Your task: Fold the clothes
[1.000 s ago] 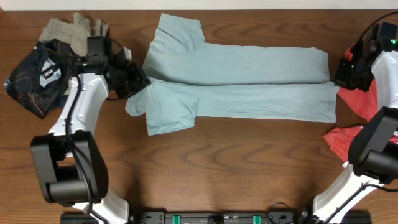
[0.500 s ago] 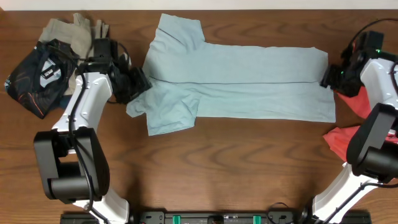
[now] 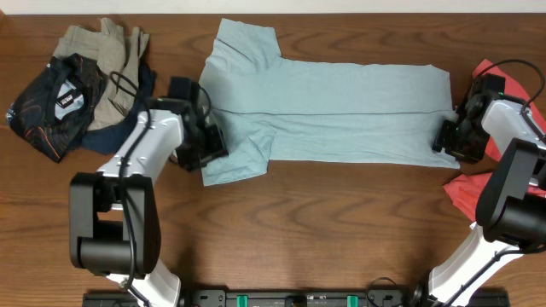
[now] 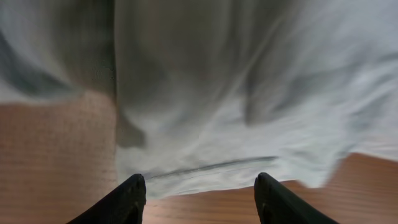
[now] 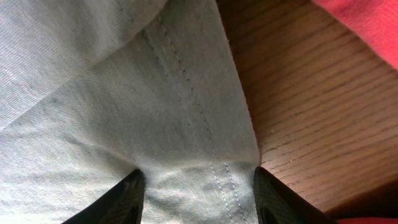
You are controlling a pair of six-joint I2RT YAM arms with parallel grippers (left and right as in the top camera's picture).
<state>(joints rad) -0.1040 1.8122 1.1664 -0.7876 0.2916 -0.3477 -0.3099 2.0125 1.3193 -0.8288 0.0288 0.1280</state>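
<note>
The pale blue-grey T-shirt (image 3: pixel 341 111) lies flat across the table, folded lengthwise, collar end to the left. My left gripper (image 3: pixel 207 152) sits at the near sleeve's left corner. In the left wrist view it (image 4: pixel 200 190) is open over bare wood, with the shirt's edge (image 4: pixel 249 93) just ahead of the tips. My right gripper (image 3: pixel 445 136) is at the hem's near right corner. In the right wrist view it (image 5: pixel 199 186) is open, its fingers straddling the stitched hem (image 5: pixel 124 93). A red shirt (image 3: pixel 467 189) lies at the right edge, partly under the right arm, and shows as a red corner (image 5: pixel 367 25).
At the back left is a heap of other garments: a dark patterned one (image 3: pixel 47 107) and a beige one (image 3: pixel 102 51). Bare wooden tabletop (image 3: pixel 324 230) runs along the near side. Both arm bases stand at the front edge.
Both grippers have opened. The left one moved from the sleeve's far left toward me and rightward to its near corner. The right one slid along the hem toward me.
</note>
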